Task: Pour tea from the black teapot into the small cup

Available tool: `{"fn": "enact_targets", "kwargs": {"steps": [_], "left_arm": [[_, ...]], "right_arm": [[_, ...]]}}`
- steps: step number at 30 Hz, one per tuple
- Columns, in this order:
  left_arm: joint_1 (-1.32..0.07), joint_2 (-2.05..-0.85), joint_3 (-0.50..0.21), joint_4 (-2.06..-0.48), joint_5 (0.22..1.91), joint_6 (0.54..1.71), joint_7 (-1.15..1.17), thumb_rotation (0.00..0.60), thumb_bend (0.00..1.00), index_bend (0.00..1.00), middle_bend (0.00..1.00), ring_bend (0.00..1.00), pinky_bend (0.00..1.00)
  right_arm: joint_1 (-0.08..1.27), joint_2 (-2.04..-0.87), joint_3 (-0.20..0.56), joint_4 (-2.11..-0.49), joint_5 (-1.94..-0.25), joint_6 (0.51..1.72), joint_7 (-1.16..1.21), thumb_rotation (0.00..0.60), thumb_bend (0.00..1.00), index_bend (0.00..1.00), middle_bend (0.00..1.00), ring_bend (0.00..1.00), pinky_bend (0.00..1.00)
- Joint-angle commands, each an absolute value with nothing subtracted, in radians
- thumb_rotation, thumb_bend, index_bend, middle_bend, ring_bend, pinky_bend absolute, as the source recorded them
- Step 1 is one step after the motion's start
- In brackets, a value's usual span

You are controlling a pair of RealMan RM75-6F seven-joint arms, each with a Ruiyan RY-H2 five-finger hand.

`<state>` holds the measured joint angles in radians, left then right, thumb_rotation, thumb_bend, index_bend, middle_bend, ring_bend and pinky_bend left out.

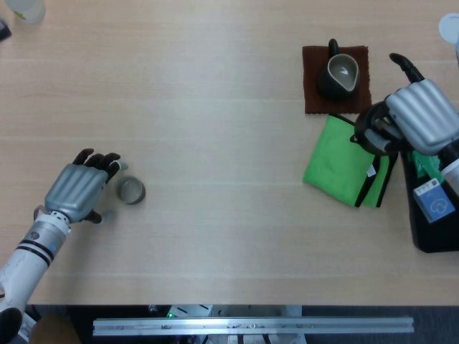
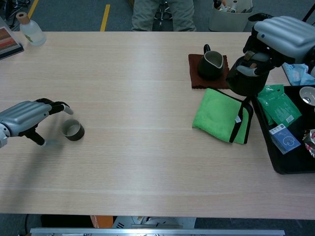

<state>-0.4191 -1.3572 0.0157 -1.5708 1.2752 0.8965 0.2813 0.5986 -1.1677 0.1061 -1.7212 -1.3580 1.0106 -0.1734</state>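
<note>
The small cup [image 1: 131,190] [image 2: 73,130] stands upright on the wooden table at the left. My left hand [image 1: 79,188] [image 2: 27,115] lies just to its left, fingers spread and holding nothing, fingertips close to the cup's rim. On the right, my right hand [image 1: 422,115] [image 2: 280,32] grips the black teapot [image 1: 373,129] [image 2: 244,76] from above. It holds the pot off the table, over the far edge of a green cloth [image 1: 341,161] [image 2: 219,115]. The hand hides most of the teapot in the head view.
A dark pitcher [image 1: 338,75] [image 2: 210,65] sits on a brown mat just left of the teapot. A black tray [image 1: 430,229] [image 2: 275,162] with packets lies at the right edge. A bottle [image 2: 28,28] stands at the far left corner.
</note>
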Motion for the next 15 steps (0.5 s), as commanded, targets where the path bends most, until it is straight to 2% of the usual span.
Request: {"fn": "enact_targets", "kwargs": {"steps": [1, 15], "left_arm": [[-0.426, -1.381, 0.016, -1.548, 1.276, 0.902, 0.288, 0.6, 0.23, 0.2, 0.12, 0.14, 0.07], [-0.444, -1.432, 0.024, -1.497, 1.254, 0.897, 0.299, 0.6, 0.23, 0.22, 0.14, 0.14, 0.07]], "right_arm": [[0.598, -1.167, 0.105, -1.72, -1.358, 1.009, -0.172, 0.546, 0.29, 1.0, 0.91, 0.87, 0.01], [0.594, -1.164, 0.105, -1.715, -1.359, 1.009, -0.16, 0.546, 0.29, 1.0, 0.91, 0.87, 0.01]]}}
